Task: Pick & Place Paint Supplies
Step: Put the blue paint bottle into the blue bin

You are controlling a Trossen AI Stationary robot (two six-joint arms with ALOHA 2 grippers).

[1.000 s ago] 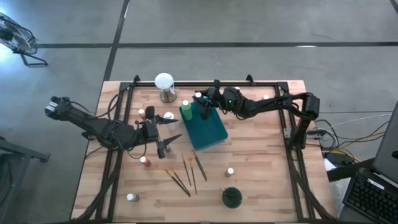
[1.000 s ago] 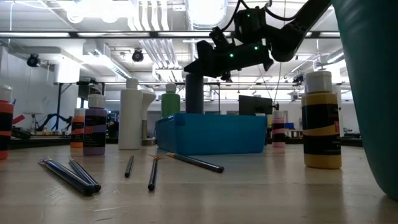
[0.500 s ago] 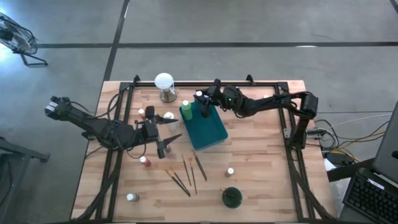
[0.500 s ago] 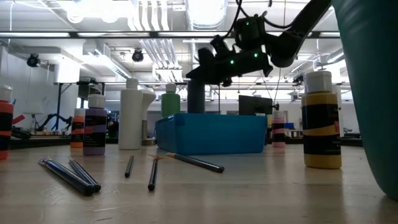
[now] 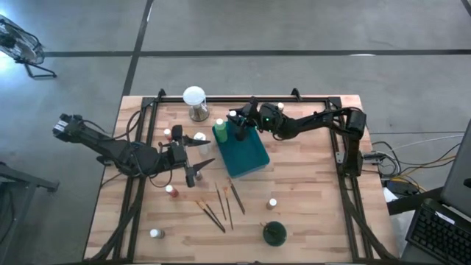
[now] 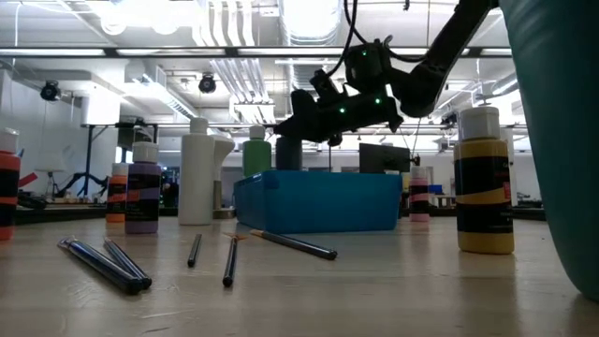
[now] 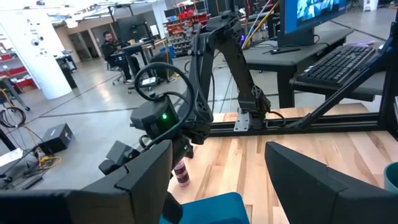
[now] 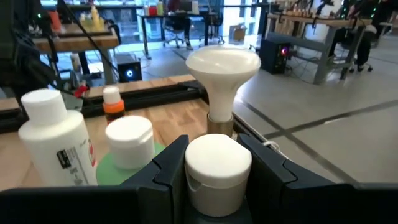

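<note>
Tabletop holds five brushes (image 5: 221, 206); right end effector (image 5: 237, 120) grips one bottle (image 8: 217, 171), left end effector (image 5: 197, 160) released

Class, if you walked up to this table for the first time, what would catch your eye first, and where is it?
The teal tray at mid-table stands out, with the right gripper above its far end, shut on a white-capped bottle. Behind it, at the table's far edge, stands the white globe. Thin brushes lie loose in front of the tray.

Arms: you see two dark, jointed arms.
Cables: black loops run along each arm.
Lights: small green LEDs glow on the right arm's wrist.
</note>
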